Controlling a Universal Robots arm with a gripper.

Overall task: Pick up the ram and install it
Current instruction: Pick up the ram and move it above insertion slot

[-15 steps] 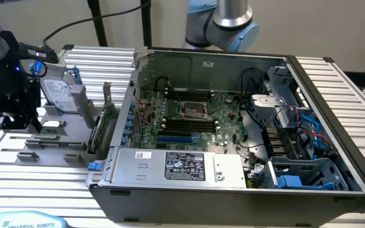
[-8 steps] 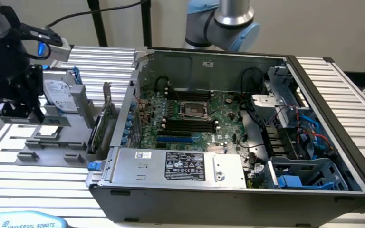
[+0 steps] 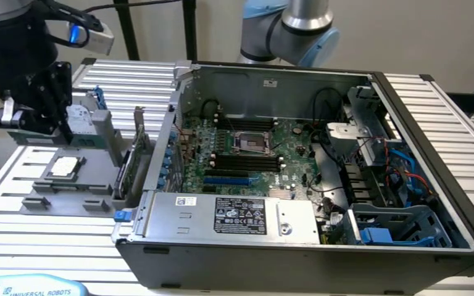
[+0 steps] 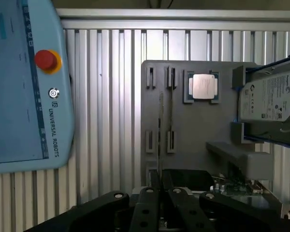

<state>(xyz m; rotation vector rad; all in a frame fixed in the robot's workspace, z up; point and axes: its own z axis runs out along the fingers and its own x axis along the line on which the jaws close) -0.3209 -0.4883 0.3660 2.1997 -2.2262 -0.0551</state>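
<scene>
Grey parts tray, on the exterior view's left of the open computer case, sits beneath the black gripper, which grasps a RAM stick.

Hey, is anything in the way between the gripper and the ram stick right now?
Nothing visible is. In the wrist view the ram is already held in the gripper, and no other part lies between the two.

One processor chip, one hard drive, one teach pendant (light blue).
</scene>
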